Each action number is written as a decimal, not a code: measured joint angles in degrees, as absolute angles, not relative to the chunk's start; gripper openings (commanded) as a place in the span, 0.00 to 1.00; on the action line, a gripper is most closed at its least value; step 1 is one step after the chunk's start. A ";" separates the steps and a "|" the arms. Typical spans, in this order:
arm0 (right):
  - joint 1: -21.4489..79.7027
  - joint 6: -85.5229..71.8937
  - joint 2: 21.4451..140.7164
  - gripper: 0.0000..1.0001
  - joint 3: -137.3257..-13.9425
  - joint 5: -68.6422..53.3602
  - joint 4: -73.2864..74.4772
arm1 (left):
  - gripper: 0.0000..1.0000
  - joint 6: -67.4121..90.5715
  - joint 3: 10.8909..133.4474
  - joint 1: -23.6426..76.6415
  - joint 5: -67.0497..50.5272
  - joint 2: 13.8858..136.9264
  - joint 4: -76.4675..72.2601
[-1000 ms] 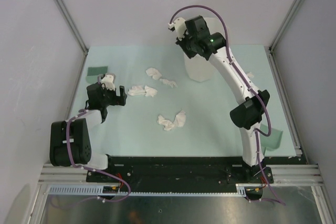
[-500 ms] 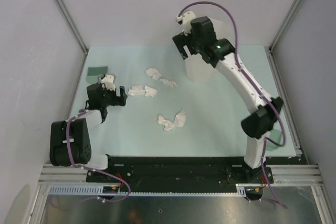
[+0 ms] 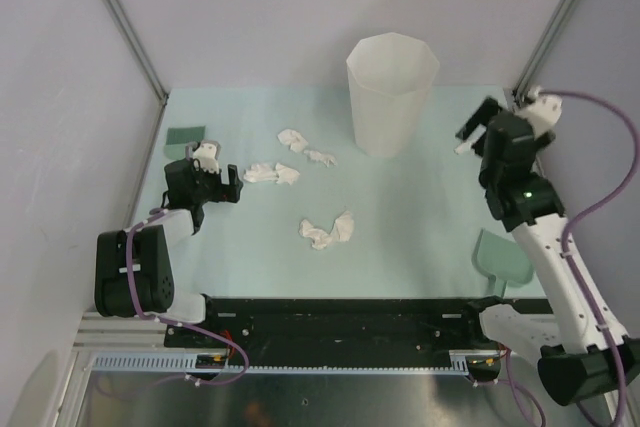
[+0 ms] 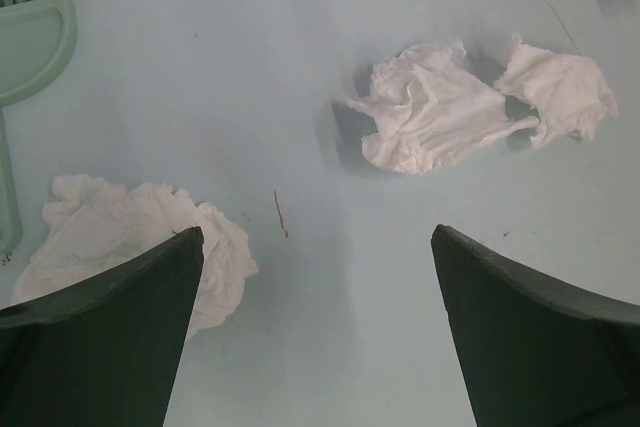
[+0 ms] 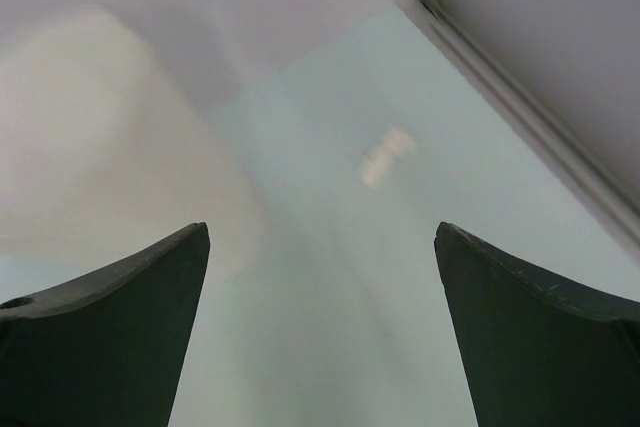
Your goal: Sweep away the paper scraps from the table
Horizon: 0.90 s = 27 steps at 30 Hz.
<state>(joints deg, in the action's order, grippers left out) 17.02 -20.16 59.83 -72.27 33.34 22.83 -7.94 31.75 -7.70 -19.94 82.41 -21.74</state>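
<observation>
The pale green table (image 3: 420, 207) carries a tall white bin (image 3: 392, 97), upright toward the far edge. Paper scraps (image 3: 328, 231) lie left of the bin. Two small ones (image 3: 292, 137) are just beside its foot, and a touching pair (image 3: 272, 174) lies farther left. A larger clump sits left of the bin, closest to the near edge, and one wad (image 4: 130, 237) lies farthest left. A tiny scrap (image 5: 388, 156) lies right of the bin. A dark green flat piece (image 3: 186, 134) sits far left of the bin at the table's left edge. A pale green dustpan (image 3: 503, 257) lies right of the bin, toward the near edge.
</observation>
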 measured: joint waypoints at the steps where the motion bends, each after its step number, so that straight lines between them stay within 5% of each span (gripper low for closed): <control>1: 16.01 -22.85 59.09 1.00 -68.90 35.03 24.27 | 1.00 -7.94 31.75 -7.70 -19.97 82.41 -21.71; 6: 11.77 -41.80 59.55 1.00 -51.59 41.21 36.71 | 1.00 -7.94 31.75 -7.77 -20.18 82.41 -21.69; 12: 4.91 -61.52 61.78 1.00 -47.27 42.09 52.51 | 1.00 -7.94 32.16 -7.86 -20.21 82.61 -21.69; 22: -7.44 -62.78 60.45 0.98 -36.42 31.24 52.64 | 1.00 -7.94 33.06 -8.08 -20.36 83.44 -21.06; 27: -8.27 -60.82 63.35 0.84 -36.03 27.22 50.22 | 1.00 -7.97 35.24 -8.19 -20.91 85.19 -18.85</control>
<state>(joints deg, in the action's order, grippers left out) -8.27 -60.82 63.35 -36.03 27.22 50.22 -7.97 35.24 -8.19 -20.91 85.19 -18.85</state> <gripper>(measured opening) 0.910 0.996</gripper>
